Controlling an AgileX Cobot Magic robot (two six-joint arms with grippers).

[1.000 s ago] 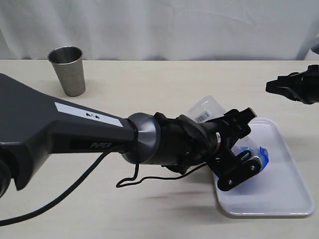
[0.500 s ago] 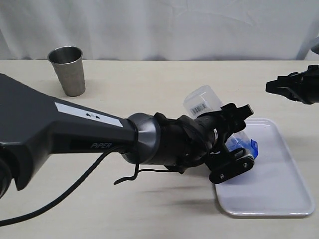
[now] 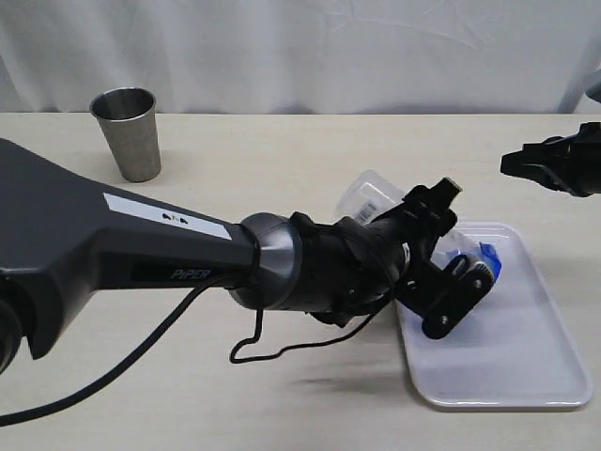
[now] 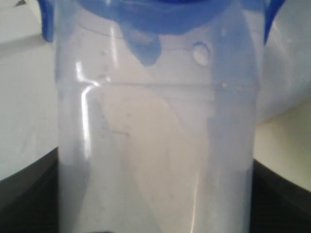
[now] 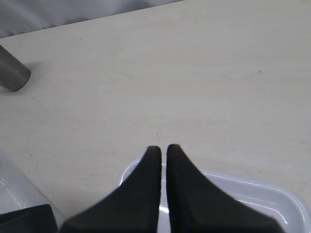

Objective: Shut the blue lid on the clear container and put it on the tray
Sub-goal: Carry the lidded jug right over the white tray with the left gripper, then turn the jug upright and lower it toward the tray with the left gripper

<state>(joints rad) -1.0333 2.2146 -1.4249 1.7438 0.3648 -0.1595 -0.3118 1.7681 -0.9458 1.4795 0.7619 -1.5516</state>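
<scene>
My left gripper (image 3: 452, 252) is shut on the clear container (image 3: 370, 199), one finger on each side of its body. The container lies tilted, its labelled base toward the table's middle. Its other end carries the blue lid (image 3: 488, 258), which hangs low over the white tray (image 3: 526, 376). In the left wrist view the container (image 4: 155, 145) fills the picture, with the blue lid (image 4: 155, 12) on its end and dark fingers (image 4: 26, 199) at both sides. My right gripper (image 3: 513, 164) hovers shut and empty beyond the tray's far right corner, and the right wrist view shows its jaws (image 5: 163, 148) together over the tray's rim (image 5: 252, 187).
A grey steel cup (image 3: 129, 132) stands upright at the far left of the table, well away from both arms. The left arm's thick dark body (image 3: 141, 254) and a looping cable (image 3: 254, 348) span the table's left half. A white curtain hangs behind.
The left gripper has turned with the container in its grip, and the lidded end has swung from the tray's near part toward its far side. The right arm has not moved.
</scene>
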